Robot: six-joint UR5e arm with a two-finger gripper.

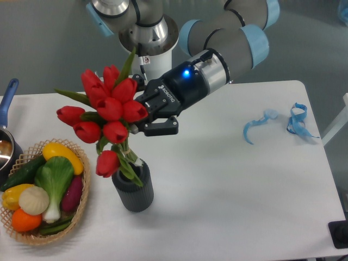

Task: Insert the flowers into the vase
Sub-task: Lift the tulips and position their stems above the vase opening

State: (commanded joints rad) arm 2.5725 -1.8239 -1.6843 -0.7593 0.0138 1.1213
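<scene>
Leftmost, a wicker basket (81,209) of toy vegetables sat at about nine o'clock from the vase (133,190), close beside it but not touching. The vase stood upright on the table (244,201), and the flowers (106,117) were held above its mouth, stems angled down toward it while the red heads leaned toward eleven o'clock. Their long axis ran from above the vase mouth up toward the gripper (145,115), which held the bunch from its three o'clock side, high on the stems just under the heads. The fingers appeared closed on the stems, though the blooms hid the contact itself. Judging by this, the stems seemed not yet in, so a push down along the axis was probably needed. Open tabletop lay from three to five o'clock of the vase; blue ribbon scraps (296,122) lay well apart at the right edge.
</scene>
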